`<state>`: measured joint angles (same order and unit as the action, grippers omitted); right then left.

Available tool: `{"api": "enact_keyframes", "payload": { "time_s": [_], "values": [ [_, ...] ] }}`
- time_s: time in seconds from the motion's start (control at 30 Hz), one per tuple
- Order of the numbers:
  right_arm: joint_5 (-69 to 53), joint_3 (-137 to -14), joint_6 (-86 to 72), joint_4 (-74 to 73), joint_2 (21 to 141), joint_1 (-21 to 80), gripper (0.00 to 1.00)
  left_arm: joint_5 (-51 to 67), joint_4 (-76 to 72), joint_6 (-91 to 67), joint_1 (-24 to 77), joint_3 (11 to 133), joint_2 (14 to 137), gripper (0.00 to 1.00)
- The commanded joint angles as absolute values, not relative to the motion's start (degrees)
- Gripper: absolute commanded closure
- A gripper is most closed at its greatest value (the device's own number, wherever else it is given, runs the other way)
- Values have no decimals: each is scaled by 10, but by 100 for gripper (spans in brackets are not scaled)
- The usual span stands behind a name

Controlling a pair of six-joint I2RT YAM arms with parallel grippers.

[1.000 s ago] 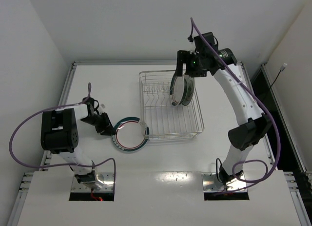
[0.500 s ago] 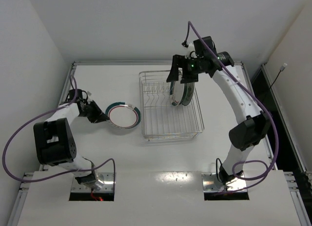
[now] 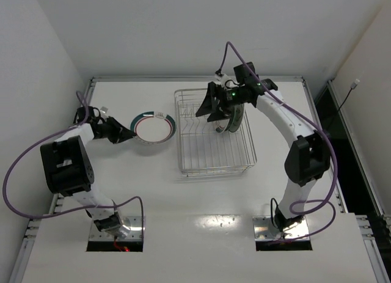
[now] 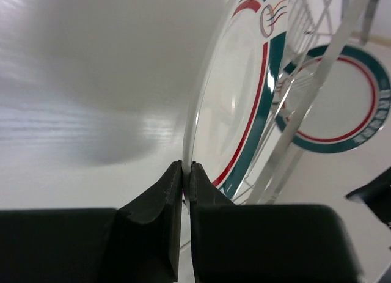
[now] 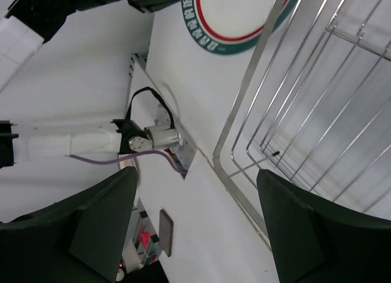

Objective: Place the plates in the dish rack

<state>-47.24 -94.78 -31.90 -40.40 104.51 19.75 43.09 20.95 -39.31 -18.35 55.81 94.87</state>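
Observation:
My left gripper (image 3: 125,134) is shut on the rim of a white plate with a green rim and red ring (image 3: 153,127), holding it tilted above the table left of the dish rack (image 3: 211,158). In the left wrist view the fingers (image 4: 160,197) pinch that plate's edge (image 4: 256,99). A like plate (image 4: 342,106) shows behind rack wires. Plates (image 3: 232,118) stand upright in the rack's far right part, edge-on. My right gripper (image 3: 205,110) is open and empty above the rack's far left part. The right wrist view shows rack wires (image 5: 305,112) and the held plate (image 5: 238,20).
The rack's near half shows only bare wires (image 3: 214,164). The table's raised rim (image 3: 88,102) runs well behind my left gripper. The right arm's purple cable (image 3: 227,57) loops above the rack. Arm bases sit at the near table edge.
My left gripper lifted the green-rimmed plate from beside the rack's near left corner and carried it back and left. My right gripper moved left off the standing plates, open.

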Motion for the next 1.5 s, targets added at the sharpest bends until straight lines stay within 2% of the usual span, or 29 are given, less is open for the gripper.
{"api": "enact_keyframes", "payload": {
  "time_s": [0.0,0.17,0.47,0.53,0.57,0.6,0.63,0.67,0.73,0.77,0.87,1.0,1.47],
  "values": [
    [-527,-950,-337,-347,1046,205,24,500,177,-418,-211,609,975,100],
    [-533,-950,-337,-342,1051,205,24,489,156,-454,-217,672,1034,100],
    [-559,-975,-374,-290,1090,205,24,488,-50,-634,-217,659,1007,100],
    [-565,-1002,-374,-290,1096,205,24,522,-172,-707,-217,636,1001,100],
    [-565,-1017,-374,-290,1106,205,24,537,-295,-772,-212,556,996,100],
    [-571,-1023,-381,-290,1111,205,24,537,-690,-1014,-212,492,996,100],
    [-577,-1030,-381,-284,1119,205,24,458,-856,-1131,-212,436,1020,100],
    [-577,-1037,-388,-284,1124,205,24,432,-948,-1204,-206,405,1040,100],
    [-577,-1066,-388,-284,1138,200,24,453,-1030,-1275,-195,449,1071,100],
    [-582,-1084,-388,-289,1144,200,24,466,-1019,-1270,-188,492,1071,100],
    [-582,-1113,-388,-289,1160,200,24,489,-978,-1235,-169,510,1033,100],
    [-560,-1135,-394,-281,1171,205,24,522,-941,-1185,-129,447,992,100],
    [-502,-1105,-402,-253,1157,205,24,566,-833,-1107,-33,410,934,100]
  ]
}}
